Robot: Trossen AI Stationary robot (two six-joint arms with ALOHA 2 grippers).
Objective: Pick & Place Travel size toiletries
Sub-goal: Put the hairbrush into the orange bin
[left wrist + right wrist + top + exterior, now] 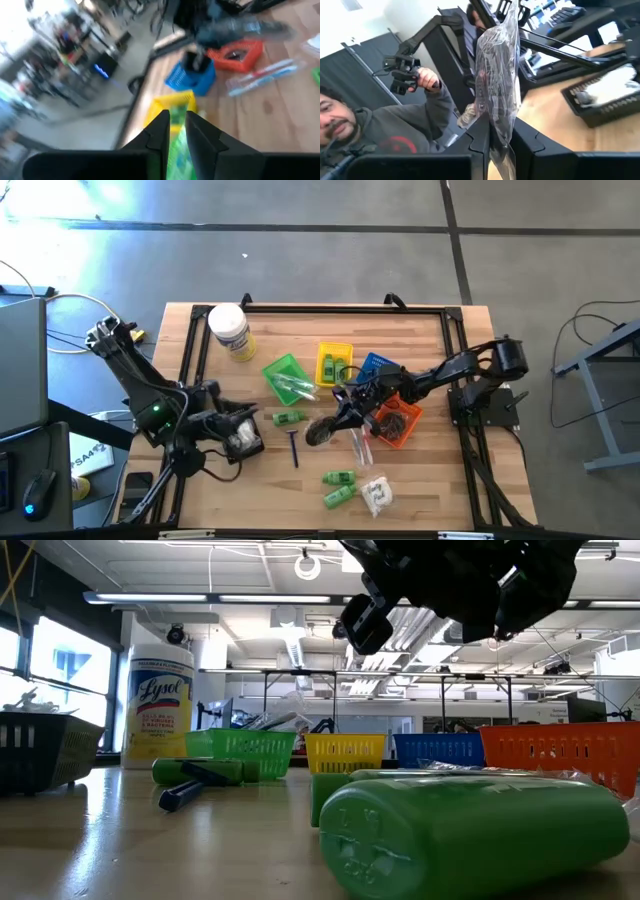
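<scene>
High view shows bare wood along the near edge of the table (440, 480), and more at its far right. The right hand (501, 131), above the table's middle near the orange basket (398, 420), is clenched on a clear-wrapped pouch (497, 75) whose long axis runs straight out from the fingers. The left hand (178, 131) hovers at the left edge over the black basket (240, 435), which holds white sachets; fingers slightly parted, gripping nothing. The green basket (287, 378) holds wrapped sticks. A razor (294, 446) lies near-to-far at the middle, and two green bottles (339, 487) lie left-to-right.
</scene>
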